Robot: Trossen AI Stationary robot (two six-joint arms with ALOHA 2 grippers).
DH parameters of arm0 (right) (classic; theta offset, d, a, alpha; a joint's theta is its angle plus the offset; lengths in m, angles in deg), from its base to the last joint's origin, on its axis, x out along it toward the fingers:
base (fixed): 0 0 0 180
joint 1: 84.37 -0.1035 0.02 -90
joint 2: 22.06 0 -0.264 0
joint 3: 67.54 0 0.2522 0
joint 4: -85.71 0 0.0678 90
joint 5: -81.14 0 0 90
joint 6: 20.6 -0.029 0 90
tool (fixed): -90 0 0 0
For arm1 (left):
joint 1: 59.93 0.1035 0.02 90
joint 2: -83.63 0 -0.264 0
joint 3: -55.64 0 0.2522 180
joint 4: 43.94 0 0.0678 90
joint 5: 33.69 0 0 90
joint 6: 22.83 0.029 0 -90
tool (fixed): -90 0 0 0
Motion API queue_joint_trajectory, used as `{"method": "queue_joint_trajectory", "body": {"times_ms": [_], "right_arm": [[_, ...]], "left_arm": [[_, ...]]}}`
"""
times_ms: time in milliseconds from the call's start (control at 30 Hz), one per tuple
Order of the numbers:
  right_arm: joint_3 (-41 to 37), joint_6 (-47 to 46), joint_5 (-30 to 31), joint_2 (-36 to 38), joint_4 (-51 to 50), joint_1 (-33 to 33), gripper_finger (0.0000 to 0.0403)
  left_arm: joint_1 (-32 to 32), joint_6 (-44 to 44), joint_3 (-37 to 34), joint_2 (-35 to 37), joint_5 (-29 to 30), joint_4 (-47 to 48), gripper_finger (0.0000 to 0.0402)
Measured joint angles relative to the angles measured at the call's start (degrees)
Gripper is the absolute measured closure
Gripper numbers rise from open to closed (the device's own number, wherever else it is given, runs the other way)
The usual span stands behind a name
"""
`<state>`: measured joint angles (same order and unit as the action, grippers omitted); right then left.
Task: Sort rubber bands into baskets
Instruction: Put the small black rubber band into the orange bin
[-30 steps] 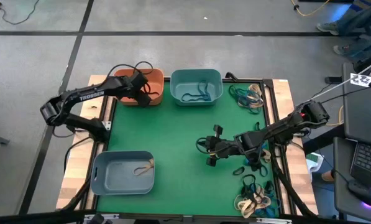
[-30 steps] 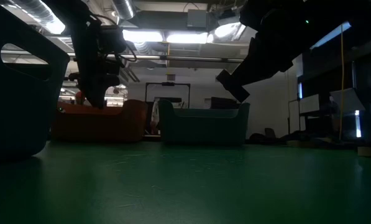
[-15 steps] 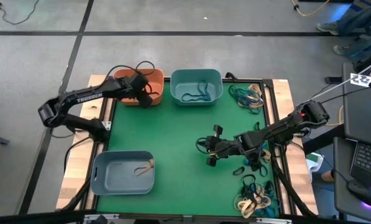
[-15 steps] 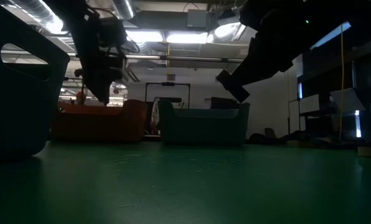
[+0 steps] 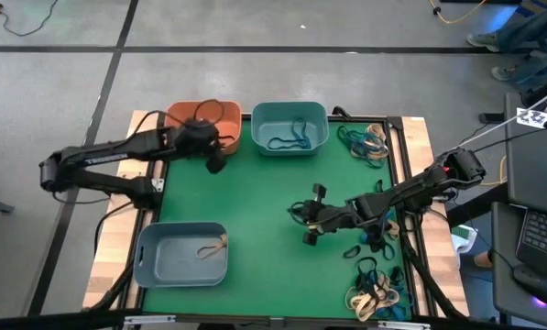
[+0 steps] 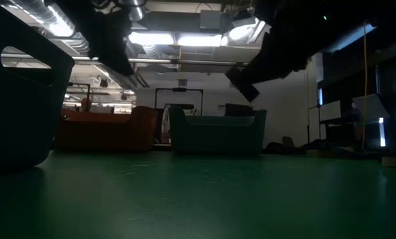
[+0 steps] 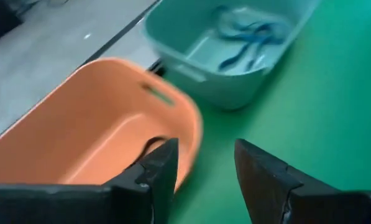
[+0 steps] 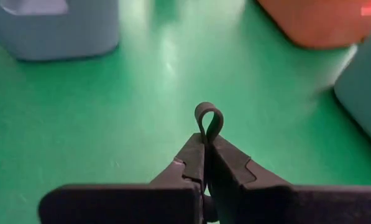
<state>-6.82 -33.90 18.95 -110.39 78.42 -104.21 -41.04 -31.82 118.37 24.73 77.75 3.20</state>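
Since the earlier frame, the left gripper (image 5: 215, 163) has been drawn back from above the orange basket (image 5: 183, 116) at the counter's far-left corner; its jaws stand apart and empty, a dark band (image 7: 150, 145) being seen inside that basket. One deposit is judged complete. The right gripper (image 5: 311, 214) is held mid-counter, jaws pinched on a black rubber band (image 8: 209, 122), judged bound for the same basket.
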Motion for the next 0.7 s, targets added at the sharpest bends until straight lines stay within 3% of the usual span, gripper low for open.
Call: {"method": "queue_joint_trajectory", "body": {"times_ms": [167, 367, 533, 700], "right_arm": [[-0.01, 5.72, 0.00, 0.04, 7.28, 0.10, 0.0386], [-0.01, 14.25, 0.02, 0.04, 17.59, 0.38, 0.0386], [-0.01, 19.02, -0.33, 0.07, 23.63, 1.31, 0.0386], [-0.01, 21.56, -3.82, 0.07, 30.13, 4.12, 0.0386]], "left_arm": [[-6.01, 0.20, -3.05, -0.05, -0.50, -7.99, 0.0247], [-10.82, 1.98, -7.02, -0.14, -5.46, -23.76, 0.0247], [-14.35, 4.99, -7.51, -1.19, -12.16, -30.12, 0.0247], [-19.46, 8.12, -7.51, -4.76, -13.54, -35.10, 0.0247]]}}
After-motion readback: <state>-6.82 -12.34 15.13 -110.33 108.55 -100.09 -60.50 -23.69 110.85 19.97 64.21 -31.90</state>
